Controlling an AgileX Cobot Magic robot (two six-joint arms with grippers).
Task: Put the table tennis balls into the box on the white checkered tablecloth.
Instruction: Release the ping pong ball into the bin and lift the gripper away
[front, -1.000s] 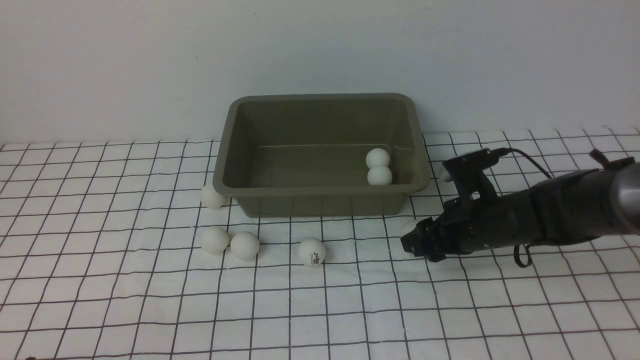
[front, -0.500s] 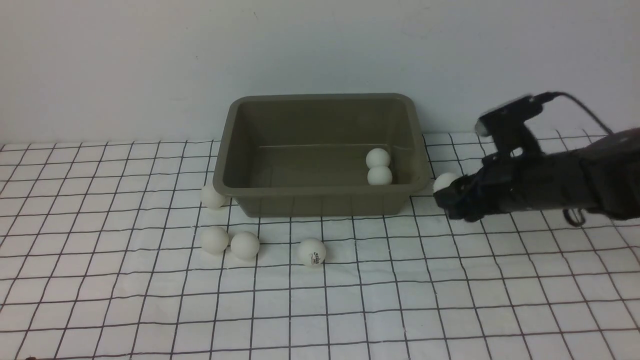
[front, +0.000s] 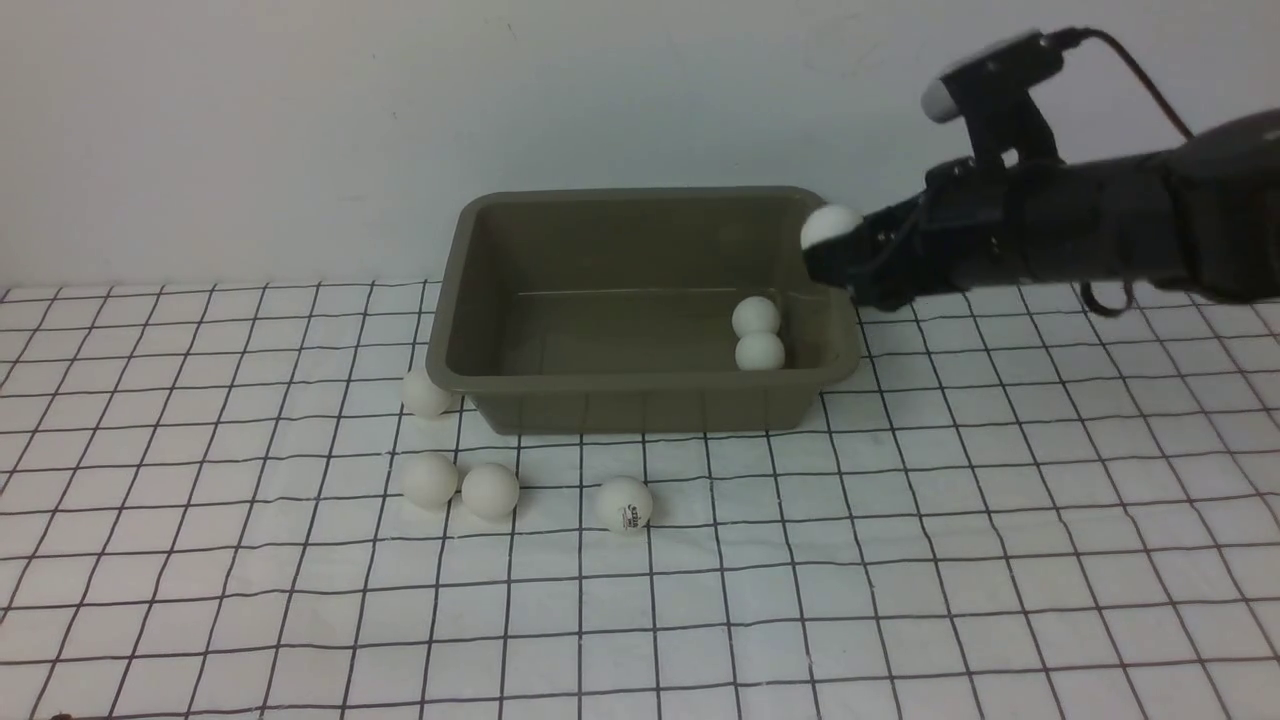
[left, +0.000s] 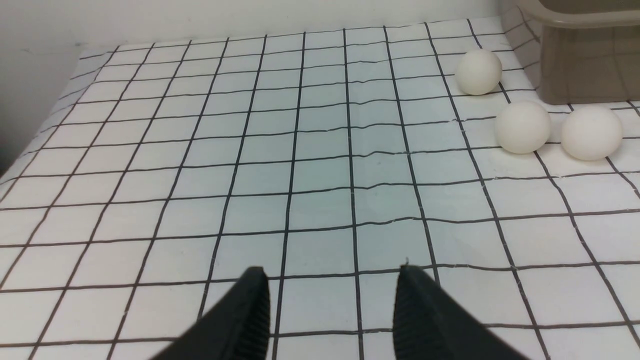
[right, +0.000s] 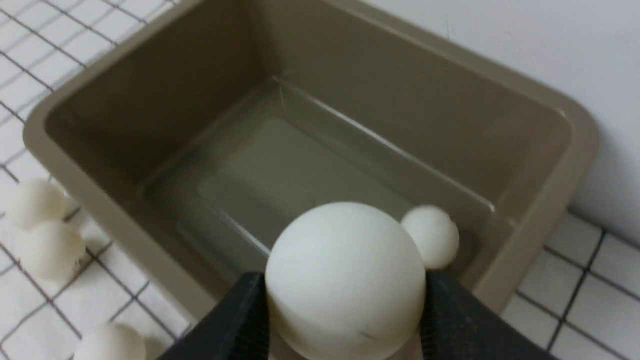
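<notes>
My right gripper (front: 826, 256) is shut on a white table tennis ball (front: 830, 226), held in the air over the right rim of the olive-grey box (front: 640, 382). In the right wrist view that ball (right: 345, 280) sits between both fingers above the box's inside (right: 300, 165). Two balls (front: 755, 317) (front: 760, 351) lie in the box's right end. On the white checkered tablecloth (front: 900, 560), one ball (front: 425, 393) rests by the box's left corner, and three more (front: 430, 479) (front: 490, 490) (front: 624, 503) lie in front. My left gripper (left: 330, 272) is low over the cloth, open and empty.
A pale wall stands right behind the box. The left wrist view shows the box's corner (left: 575, 50), three balls (left: 478, 71) (left: 522, 126) (left: 591, 132) and the cloth's far edge.
My right gripper has lifted the ball off the cloth to the right of the box and carried it up and back to above the box's right rim. Other balls have not moved.
</notes>
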